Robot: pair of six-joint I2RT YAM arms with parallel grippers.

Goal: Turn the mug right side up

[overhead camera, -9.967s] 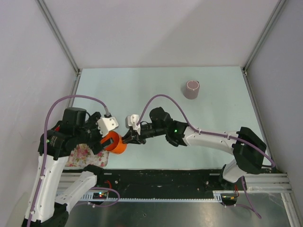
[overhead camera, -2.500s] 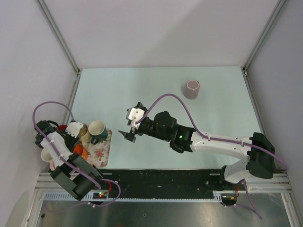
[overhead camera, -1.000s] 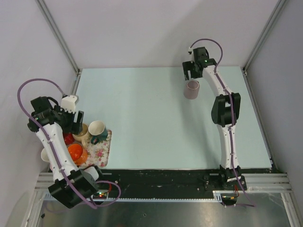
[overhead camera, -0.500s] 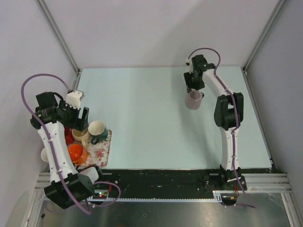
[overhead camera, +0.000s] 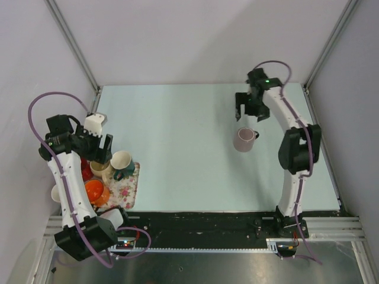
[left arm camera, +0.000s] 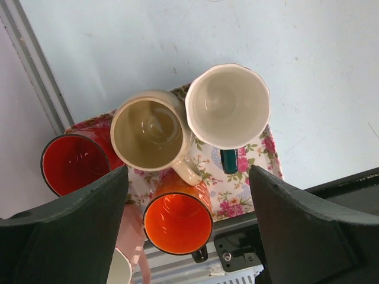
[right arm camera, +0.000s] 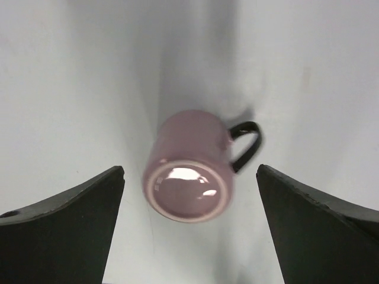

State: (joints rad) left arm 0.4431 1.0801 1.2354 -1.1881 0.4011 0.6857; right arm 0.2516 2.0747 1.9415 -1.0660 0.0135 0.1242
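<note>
While left gripper [left arm camera: 186, 177] and right gripper [right arm camera: 189, 171] gape empty, one purple mug [overhead camera: 243, 140] stands inverted. Five empty mugs [left arm camera: 228, 105] crowd the floral tray [left arm camera: 237, 192].

mauve mug [right arm camera: 188, 163], black handle [right arm camera: 246, 145] right, between fingers of spread tool [right arm camera: 190, 169]

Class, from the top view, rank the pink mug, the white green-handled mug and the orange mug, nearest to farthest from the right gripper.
1. Pink mug, right side, just nearer the bases than the right gripper.
2. White mug, left side, on the tray.
3. Orange mug, left side, by the tray's near edge.
</note>
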